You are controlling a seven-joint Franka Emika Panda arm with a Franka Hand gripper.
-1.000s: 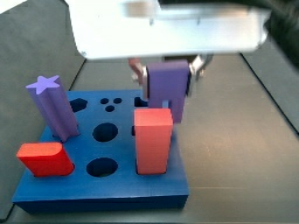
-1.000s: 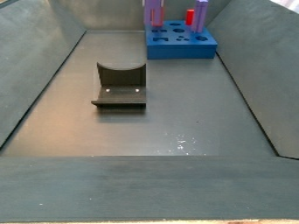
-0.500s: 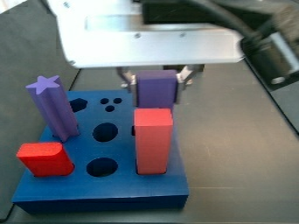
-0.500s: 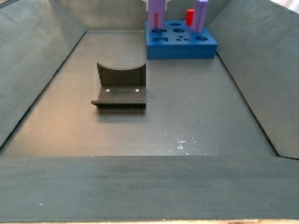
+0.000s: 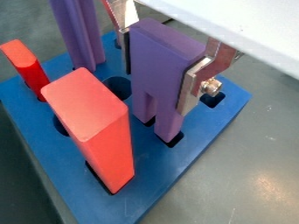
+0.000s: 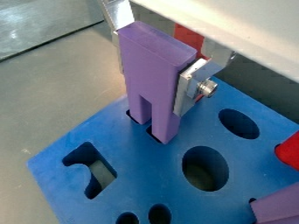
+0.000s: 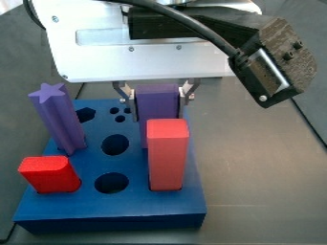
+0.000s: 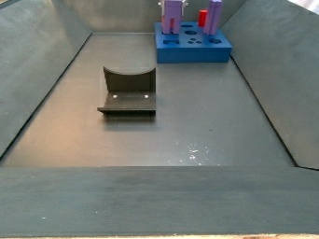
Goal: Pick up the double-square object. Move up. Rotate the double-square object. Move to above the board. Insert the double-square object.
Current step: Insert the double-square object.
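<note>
Double-square object (image 6: 155, 83) stands upright, lower end just above the holes of the board (image 6: 87, 188). Gripper (image 5: 163, 54) directly above the board, its silver fingers (image 6: 195, 83) pinching the block's sides. Red block (image 5: 96, 122) stands just beside it.

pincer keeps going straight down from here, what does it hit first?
Probably the board: the pincer holds the double-square object, whose base is still just above its holes, so the blue top lies below the fingertips.
</note>
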